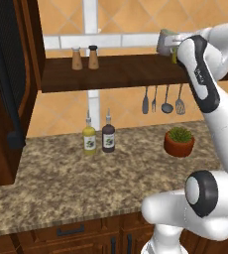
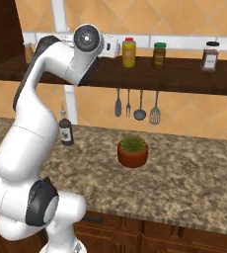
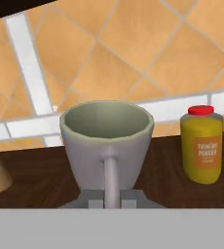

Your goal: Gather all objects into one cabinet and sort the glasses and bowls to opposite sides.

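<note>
1. Your gripper [image 3: 111,198] is pressed together on the handle of the mug [image 3: 106,141]; in the hand view the handle runs straight down between the two fingertips.
2. The mug is up at the open wall shelf [image 1: 131,74], toward its middle stretch, just beside a yellow jar [image 3: 201,144] with a red lid. Whether its base rests on the shelf board or is just lifted clear, you cannot tell.
3. Orientation: the mug stands upright, mouth up, long axis vertical. Its handle points back toward your hand, away from the tiled wall.
4. In the left base view the mug [image 1: 166,42] peeks out behind the arm's upper link, near the right part of the shelf; the salt and pepper shakers [image 1: 85,58] stand close together toward the shelf's left end.
5. The cabinet [image 1: 9,94] hangs at the far left, its door [image 1: 4,99] swung open over the left edge of the counter [image 1: 61,183].
6. Progress, as a judgement: early. The mug is gripped but not in the cabinet, and no red cup or bowl can be seen placed anywhere.
7. Left to do: carry the mug left along the shelf front into the cabinet, then gather the cup and bowl and sort them to opposite sides.
</note>
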Tool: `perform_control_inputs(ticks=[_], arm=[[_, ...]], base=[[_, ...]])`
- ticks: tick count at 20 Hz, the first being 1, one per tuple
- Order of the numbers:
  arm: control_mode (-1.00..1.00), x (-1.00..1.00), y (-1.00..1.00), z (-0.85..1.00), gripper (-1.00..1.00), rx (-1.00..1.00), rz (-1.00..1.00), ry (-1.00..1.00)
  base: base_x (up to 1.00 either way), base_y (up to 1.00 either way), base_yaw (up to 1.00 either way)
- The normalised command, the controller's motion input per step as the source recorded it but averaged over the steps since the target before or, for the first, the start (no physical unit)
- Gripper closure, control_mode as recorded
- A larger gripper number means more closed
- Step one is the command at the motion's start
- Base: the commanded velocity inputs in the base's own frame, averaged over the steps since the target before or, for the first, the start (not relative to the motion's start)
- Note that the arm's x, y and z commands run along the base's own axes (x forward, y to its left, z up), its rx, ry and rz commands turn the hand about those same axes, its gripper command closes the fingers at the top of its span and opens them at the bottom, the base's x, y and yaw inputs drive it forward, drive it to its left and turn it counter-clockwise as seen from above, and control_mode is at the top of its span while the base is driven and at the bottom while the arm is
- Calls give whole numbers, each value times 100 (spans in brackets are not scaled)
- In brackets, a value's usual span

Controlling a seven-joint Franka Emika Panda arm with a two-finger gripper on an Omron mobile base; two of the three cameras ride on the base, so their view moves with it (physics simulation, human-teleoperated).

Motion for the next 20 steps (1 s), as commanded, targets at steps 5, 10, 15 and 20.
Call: perform_control_inputs(ticks=[5, 10, 15, 20], arm=[[-100, -100, -9, 5, 100, 0, 14, -20], [-100, -100, 7, 14, 100, -1, 5, -38], [-100, -98, 2, -4, 100, -8, 1, -39], [-100, -36, 4, -11, 100, -7, 0, 10]], base=[[0, 0, 0], [0, 0, 0], [0, 0, 0], [0, 0, 0]])
